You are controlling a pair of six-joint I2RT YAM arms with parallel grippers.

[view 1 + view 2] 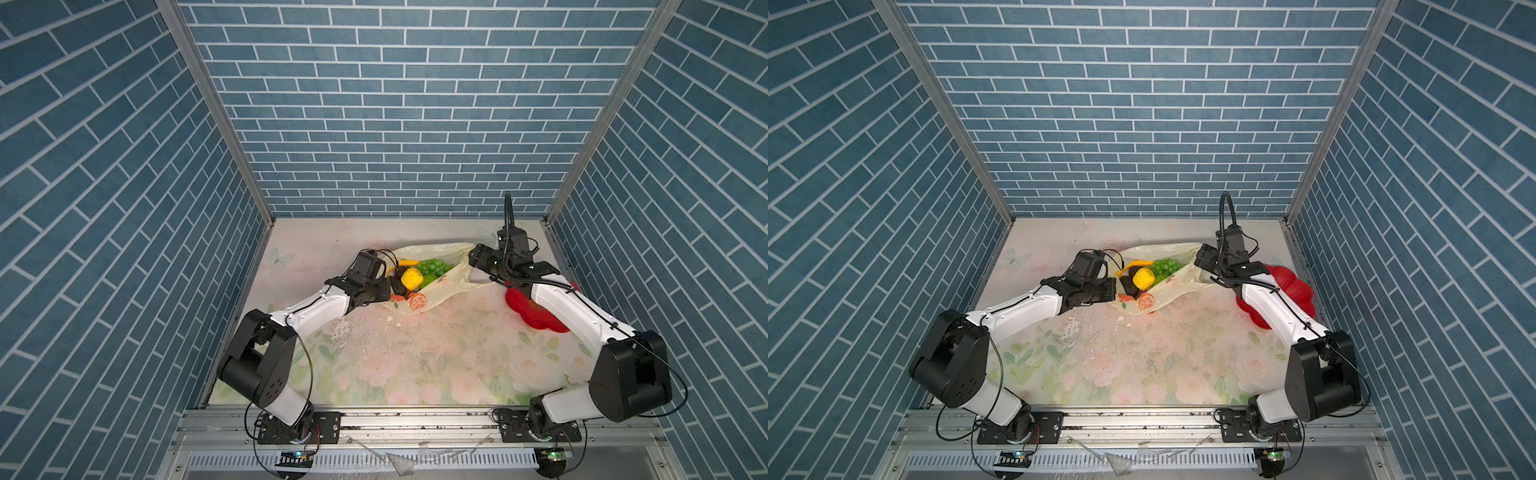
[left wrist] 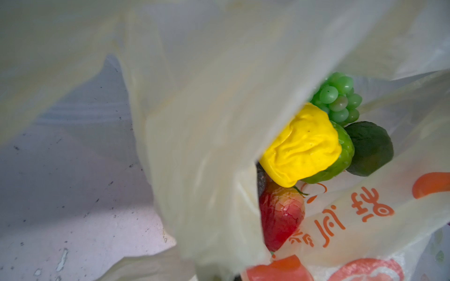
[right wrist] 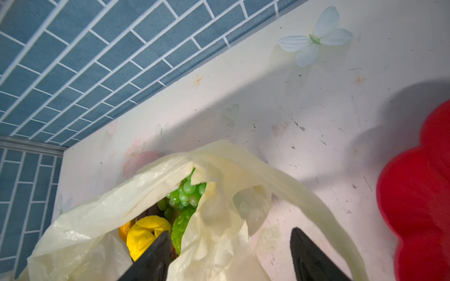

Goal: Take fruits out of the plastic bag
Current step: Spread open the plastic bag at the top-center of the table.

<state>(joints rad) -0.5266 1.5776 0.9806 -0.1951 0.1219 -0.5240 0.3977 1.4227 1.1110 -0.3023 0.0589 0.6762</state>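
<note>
Evidently bag-opening: left gripper [image 1: 384, 296] shut, seemingly pinching the plastic bag [image 1: 446, 282] toward the far edge of the table [image 1: 415, 365] — right gripper [image 3: 231, 232] gapes wide, should next take the bag's right side.

Thin crinkly translucent plastic bag [image 2: 207, 121]; glossy grapes [image 2: 338, 97] (lemon [image 2: 302, 146] matt, wrinkled).

I work inside a lab-style robot test booth: blue brick-print panels [image 1: 415, 104] fill the upper frame, joined by aluminium posts [image 1: 220, 116]. A metal mounting rail [image 1: 415, 428] runs along the bottom edge, below my flower-printed tabletop [image 1: 415, 361].
</note>
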